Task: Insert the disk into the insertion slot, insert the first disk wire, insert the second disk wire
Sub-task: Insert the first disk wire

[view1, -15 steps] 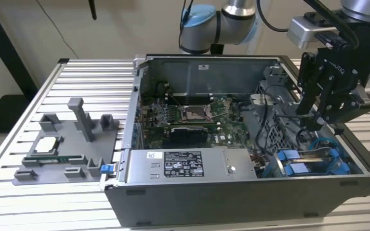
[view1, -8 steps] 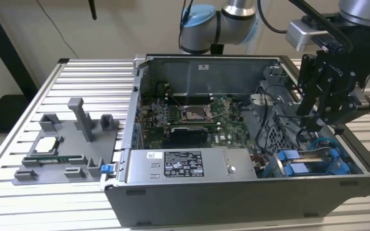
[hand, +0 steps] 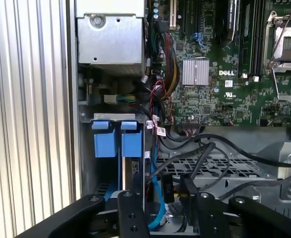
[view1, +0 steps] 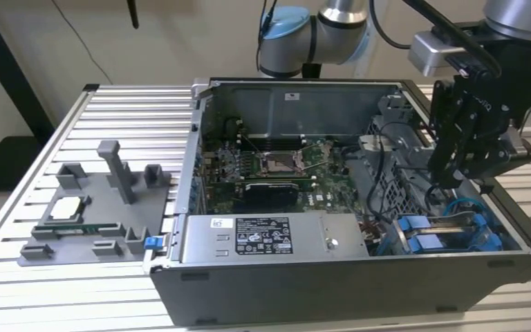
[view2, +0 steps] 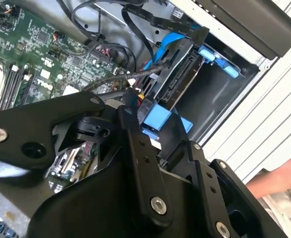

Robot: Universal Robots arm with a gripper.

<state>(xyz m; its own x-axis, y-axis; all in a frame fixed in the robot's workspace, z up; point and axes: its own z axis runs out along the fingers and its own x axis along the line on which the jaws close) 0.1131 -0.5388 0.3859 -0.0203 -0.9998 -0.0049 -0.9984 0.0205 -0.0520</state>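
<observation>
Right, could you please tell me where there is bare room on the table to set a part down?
In the exterior view, bare slats of the table lie behind the grey fixture tray, and more in front of it, beside the computer case. Inside the case it is crowded: cables tangle around the insertion slot.

We see a slatted aluminium table (view1: 108, 104), on it an open grey computer case (view1: 339, 294) toward the exterior view's right, a grey parts fixture (view1: 99, 211) just beside it, leftward.
</observation>
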